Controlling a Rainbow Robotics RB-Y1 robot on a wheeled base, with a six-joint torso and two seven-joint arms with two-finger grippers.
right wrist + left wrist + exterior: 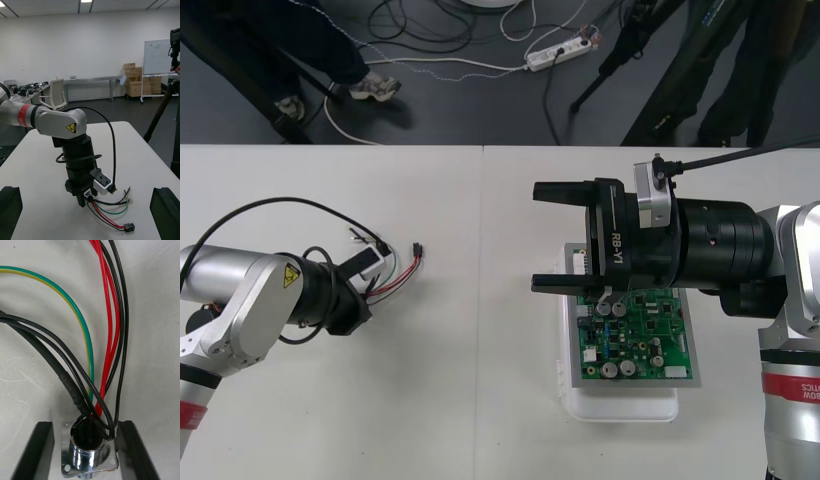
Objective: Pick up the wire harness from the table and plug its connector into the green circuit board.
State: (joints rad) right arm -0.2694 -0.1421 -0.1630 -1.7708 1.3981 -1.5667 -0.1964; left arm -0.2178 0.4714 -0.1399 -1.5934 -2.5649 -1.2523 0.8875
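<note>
— Wire harness (395, 272): where do you have it?

— On the desk (480, 400), over on my left side, well apart from the green circuit board (640, 335). Its socket (87, 450) end is at my left tool (366, 288). The wires (108, 214) run out from there across the desk. The small black plug (418, 247) lies flat at their other end, on the side nearer the board.

— What is the left tool's grip like?

— On its wrist camera I see the two black fingers (37, 452) closing in on either side of the round metal socket, level with its flange. Red, black and green wires rise out of the socket between them, so I read it as closing on the socket. From the right wrist camera, that tool points down at the desk with its tip close to the surface, and the wires fan out beside it.

— And your right tool (555, 238)?

— It hangs over the far part of the board with its fingers spread wide. It faces across the desk toward the left tool.

— The board itself?

— It sits on its white base (620, 410) at the right of the desk. I cannot see its far edge, which is under my right tool.
</note>
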